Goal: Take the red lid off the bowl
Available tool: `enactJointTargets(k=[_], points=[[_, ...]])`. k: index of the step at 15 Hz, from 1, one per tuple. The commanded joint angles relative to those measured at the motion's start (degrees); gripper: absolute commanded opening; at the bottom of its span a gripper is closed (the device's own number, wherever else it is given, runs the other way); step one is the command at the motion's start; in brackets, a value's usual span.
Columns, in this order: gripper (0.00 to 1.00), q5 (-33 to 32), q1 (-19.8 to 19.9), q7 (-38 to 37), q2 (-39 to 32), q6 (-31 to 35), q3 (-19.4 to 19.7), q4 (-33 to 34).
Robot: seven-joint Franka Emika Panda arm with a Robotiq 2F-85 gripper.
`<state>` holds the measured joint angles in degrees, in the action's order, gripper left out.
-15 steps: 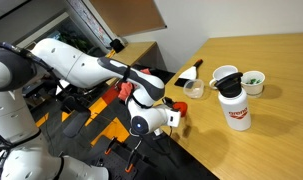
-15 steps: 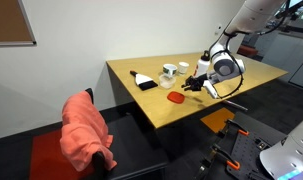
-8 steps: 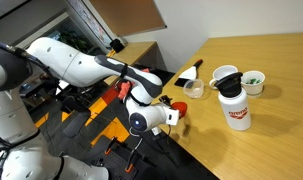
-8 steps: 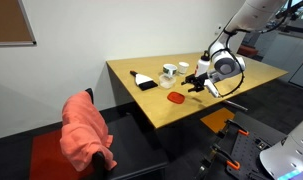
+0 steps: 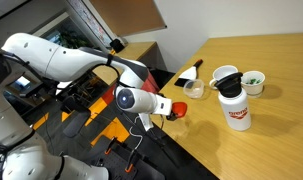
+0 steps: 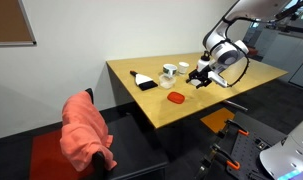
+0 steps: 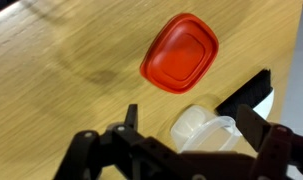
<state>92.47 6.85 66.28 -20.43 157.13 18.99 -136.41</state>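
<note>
The red lid (image 7: 181, 52) lies flat on the wooden table, apart from the bowl (image 7: 203, 128); it also shows in both exterior views (image 6: 176, 98) (image 5: 177, 112). The translucent bowl (image 5: 195, 90) stands uncovered beside it. My gripper (image 7: 191, 116) hangs open above the table. Its two dark fingers (image 7: 132, 112) frame the bowl from above and hold nothing. In an exterior view the gripper (image 6: 197, 79) is raised clear of the lid.
A white bottle with a black cap (image 5: 234, 110), a white cup (image 5: 224, 77) and a small white bowl with green contents (image 5: 253, 80) stand close by. A black flat object (image 5: 191, 72) lies near the bowl. The table edge (image 6: 161, 122) is near the lid.
The gripper has opened wider, and the red lid still rests on the table. The arm has lifted up and away from it.
</note>
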Motion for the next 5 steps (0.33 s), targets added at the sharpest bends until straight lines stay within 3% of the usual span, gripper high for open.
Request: enactJointTargets(k=[1, 5], points=[[1.0, -10.95, -1.57, -11.99, 5.32, 7.13, -2.19, -4.57], [1.0, -20.83, -5.4, -22.92, 7.11, 8.82, -0.25, -7.11]])
